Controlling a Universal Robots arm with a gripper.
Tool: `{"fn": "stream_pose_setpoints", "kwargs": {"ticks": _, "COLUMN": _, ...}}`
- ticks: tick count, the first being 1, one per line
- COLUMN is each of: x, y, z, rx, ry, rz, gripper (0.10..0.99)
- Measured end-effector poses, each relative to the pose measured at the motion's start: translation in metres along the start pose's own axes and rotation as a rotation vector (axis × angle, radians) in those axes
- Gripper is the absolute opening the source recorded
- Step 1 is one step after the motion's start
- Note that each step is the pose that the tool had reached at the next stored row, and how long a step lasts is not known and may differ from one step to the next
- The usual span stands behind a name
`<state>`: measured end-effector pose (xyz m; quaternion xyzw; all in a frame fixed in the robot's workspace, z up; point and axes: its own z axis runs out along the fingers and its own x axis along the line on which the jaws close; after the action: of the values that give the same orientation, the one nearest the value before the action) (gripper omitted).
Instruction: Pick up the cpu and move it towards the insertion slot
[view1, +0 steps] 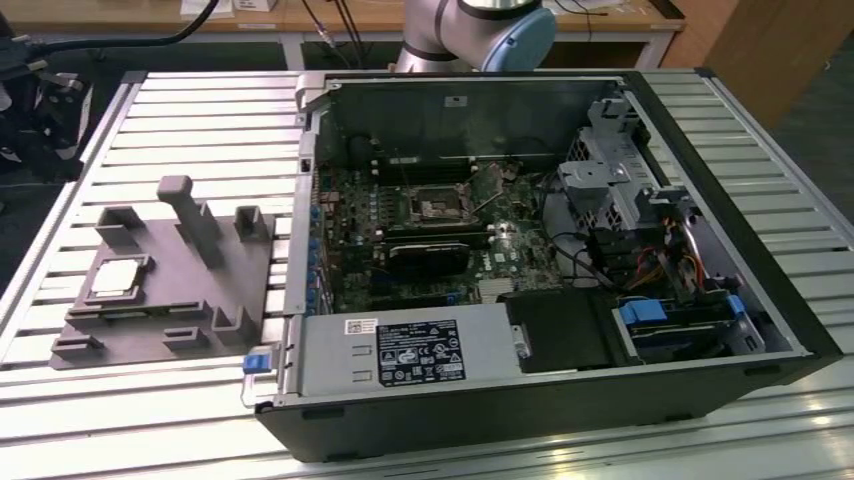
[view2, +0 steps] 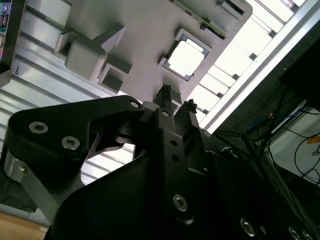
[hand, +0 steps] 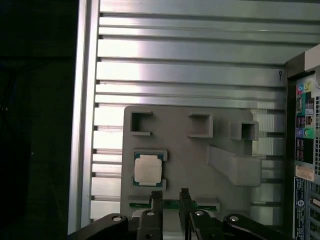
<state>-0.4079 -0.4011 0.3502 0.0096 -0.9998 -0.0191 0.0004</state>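
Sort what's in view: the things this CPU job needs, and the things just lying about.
Job:
- cpu, seated in the grey fixture
- insertion slot on the motherboard
- gripper, open, holding nothing

Just there:
- long black card
- power supply
- slatted table

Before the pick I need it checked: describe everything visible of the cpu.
The cpu is a small flat square chip with a pale silvery metal face and a thin greenish border. It lies flat, face up, seated in a square recess of the grey plastic fixture, which rests on the slatted metal table. Only the fixture touches it; the claw hangs apart from it, open and empty.
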Motion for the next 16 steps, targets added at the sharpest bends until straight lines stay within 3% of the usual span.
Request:
{"fn": "stream_pose_setpoints", "kwargs": {"ticks": 1, "x": 0.0001, "y": 0.0000, "z": 0.0005, "rx": 0.000, "ry": 0.0000, "rz": 0.000, "gripper": 0.294}}
{"fn": "stream_pose_setpoints", "kwargs": {"ticks": 2, "x": 0.0002, "y": 0.0000, "z": 0.0011, "rx": 0.000, "ry": 0.0000, "rz": 0.000, "gripper": 0.294}}
{"fn": "stream_pose_setpoints", "kwargs": {"ticks": 4, "x": 0.0003, "y": -0.0001, "z": 0.0022, "rx": 0.000, "ry": 0.0000, "rz": 0.000, "gripper": 0.412}}
{"fn": "stream_pose_setpoints", "kwargs": {"ticks": 5, "x": 0.0004, "y": -0.0001, "z": 0.0029, "rx": 0.000, "ry": 0.0000, "rz": 0.000, "gripper": 0.412}}
{"fn": "stream_pose_setpoints", "kwargs": {"ticks": 7, "x": 0.0005, "y": -0.0002, "z": 0.0043, "rx": 0.000, "ry": 0.0001, "rz": 0.000, "gripper": 0.525}}
{"fn": "stream_pose_setpoints", "kwargs": {"ticks": 10, "x": 0.0006, "y": -0.0002, "z": 0.0063, "rx": 0.000, "ry": 0.0000, "rz": 0.000, "gripper": 0.584}}
{"fn": "stream_pose_setpoints", "kwargs": {"ticks": 11, "x": 0.0007, "y": -0.0002, "z": 0.0067, "rx": 0.000, "ry": 0.0001, "rz": 0.000, "gripper": 0.647}}
{"fn": "stream_pose_setpoints", "kwargs": {"ticks": 16, "x": 0.0009, "y": -0.0004, "z": 0.0101, "rx": 0.000, "ry": 0.0000, "rz": 0.000, "gripper": 0.647}}
